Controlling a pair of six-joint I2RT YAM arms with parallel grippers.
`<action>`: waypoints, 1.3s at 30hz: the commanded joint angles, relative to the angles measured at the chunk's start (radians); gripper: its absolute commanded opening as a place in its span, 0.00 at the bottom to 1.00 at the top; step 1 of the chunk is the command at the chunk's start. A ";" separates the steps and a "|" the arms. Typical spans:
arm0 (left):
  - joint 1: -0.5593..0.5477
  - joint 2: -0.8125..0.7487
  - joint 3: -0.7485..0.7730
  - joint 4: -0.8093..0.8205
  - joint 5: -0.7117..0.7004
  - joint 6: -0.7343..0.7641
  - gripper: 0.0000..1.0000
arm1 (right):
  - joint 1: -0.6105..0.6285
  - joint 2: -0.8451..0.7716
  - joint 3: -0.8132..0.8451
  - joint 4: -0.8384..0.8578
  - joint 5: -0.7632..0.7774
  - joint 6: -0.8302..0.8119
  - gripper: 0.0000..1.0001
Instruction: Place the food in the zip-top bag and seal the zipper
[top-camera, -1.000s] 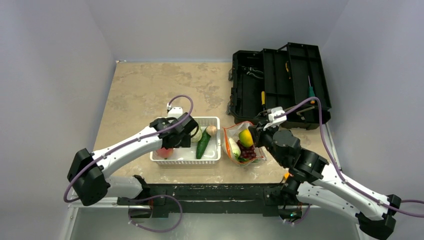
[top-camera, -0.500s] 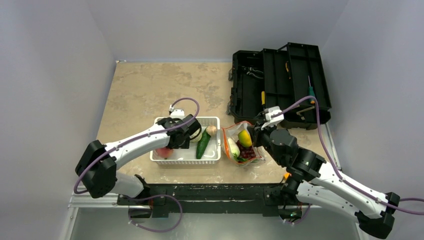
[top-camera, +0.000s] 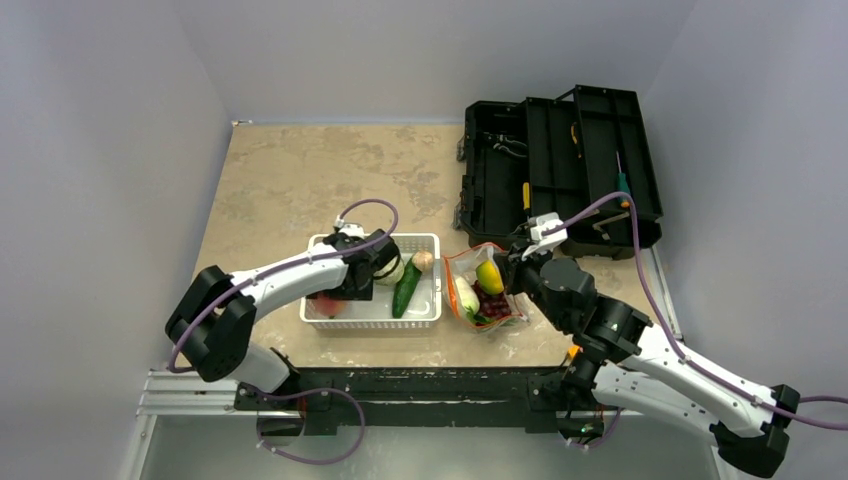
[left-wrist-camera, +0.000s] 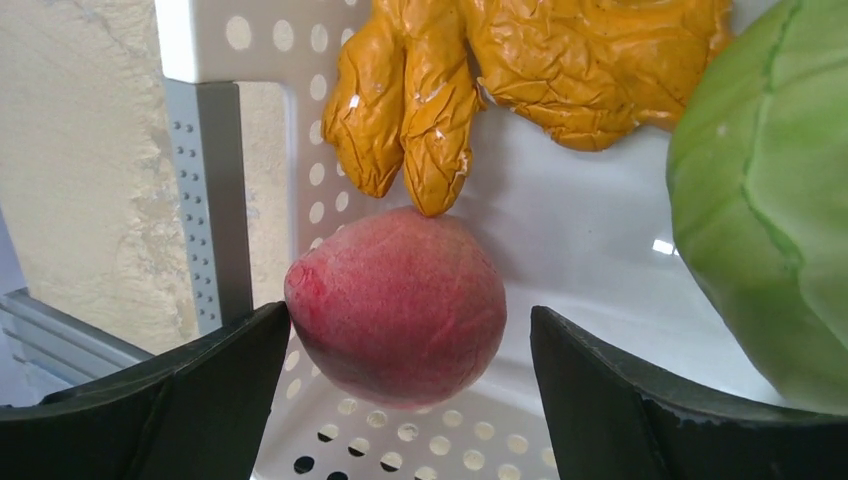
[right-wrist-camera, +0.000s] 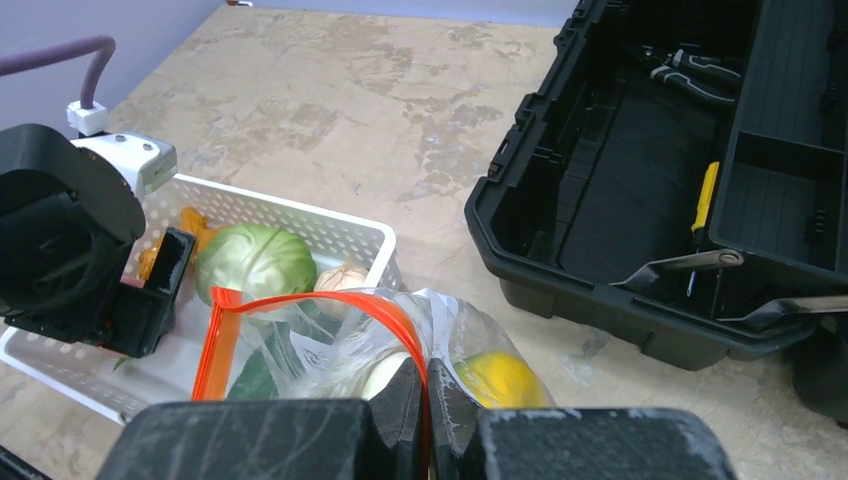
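Observation:
My left gripper is open inside the white basket, one finger on each side of the pink peach; the left finger is at its skin. Orange pieces and the green cabbage lie just beyond it. The cucumber and garlic bulb are also in the basket. My right gripper is shut on the zip-top bag at its orange-red zipper, and the mouth stands open. In the bag lie the mango, radish and grapes.
An open black toolbox with tools inside stands at the back right, close behind the bag. The basket and bag sit side by side near the table's front edge. Bare beige tabletop stretches behind the basket.
My left arm has swung round and its gripper has settled lower at the basket's left end around the peach. The right gripper and the bag have stayed put.

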 joint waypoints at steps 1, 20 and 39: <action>0.055 -0.002 -0.025 0.087 0.082 0.032 0.84 | 0.002 -0.003 0.014 0.029 0.007 -0.006 0.00; 0.056 -0.429 0.103 0.121 0.470 0.159 0.35 | 0.002 0.005 0.006 0.034 0.009 -0.002 0.00; -0.223 -0.426 0.121 0.740 0.780 0.029 0.37 | 0.002 0.026 0.016 0.049 0.007 -0.008 0.00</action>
